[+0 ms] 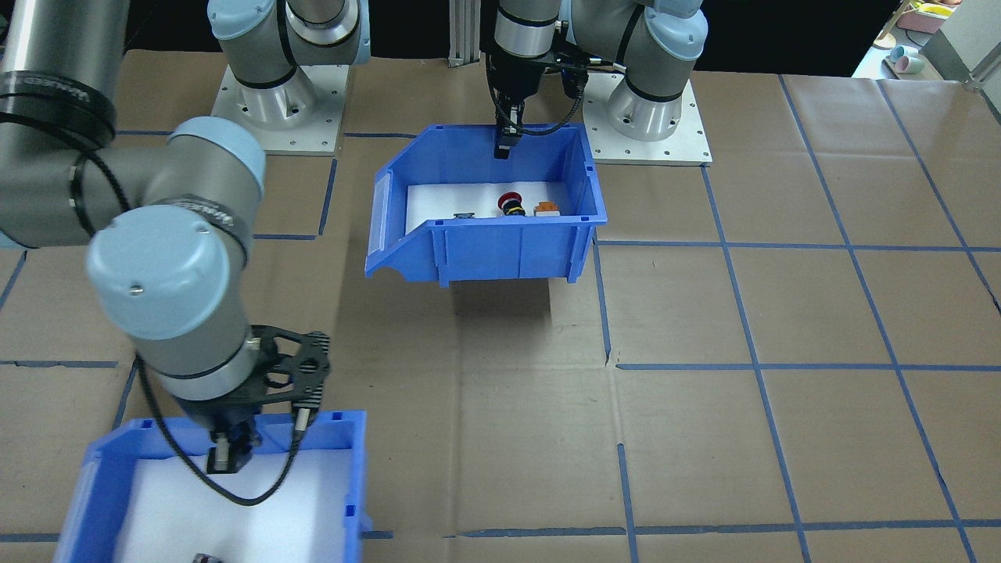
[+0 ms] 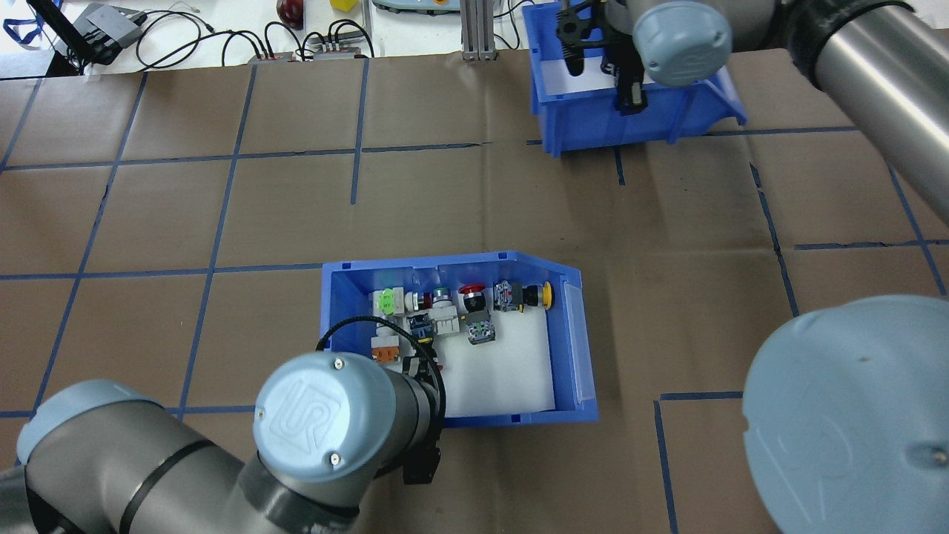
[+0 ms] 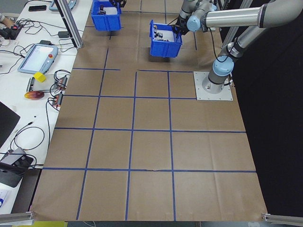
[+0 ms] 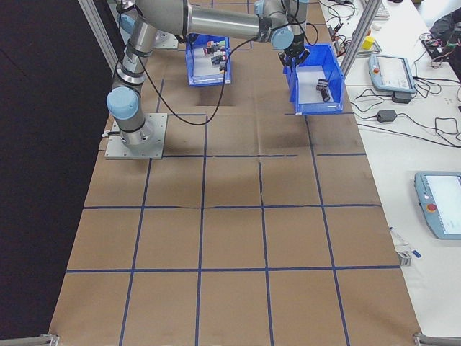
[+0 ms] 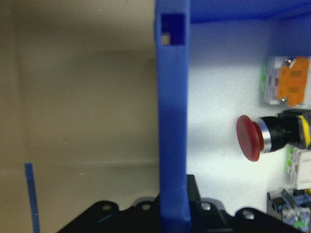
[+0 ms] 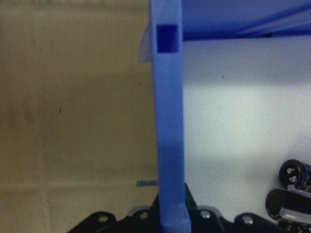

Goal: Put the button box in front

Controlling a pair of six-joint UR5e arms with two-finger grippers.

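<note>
The button box (image 1: 485,250) is a blue bin with a white liner holding a red mushroom button (image 5: 250,138) and orange, green and yellow switches. It hangs a little above the table near the robot's base, with a shadow beneath it. My left gripper (image 1: 507,145) is shut on its rear wall (image 5: 172,121). In the overhead view the button box (image 2: 511,419) sits at centre, partly under my left wrist. My right gripper (image 1: 223,457) is shut on the wall of a second blue bin (image 1: 352,469) at the table's far side.
The second bin (image 2: 593,126) holds dark capacitors (image 6: 291,194). Brown paper with a blue tape grid (image 1: 751,344) covers the table. Base plates (image 1: 649,117) lie behind the button box. An aluminium post (image 2: 474,30) and cables line the far edge.
</note>
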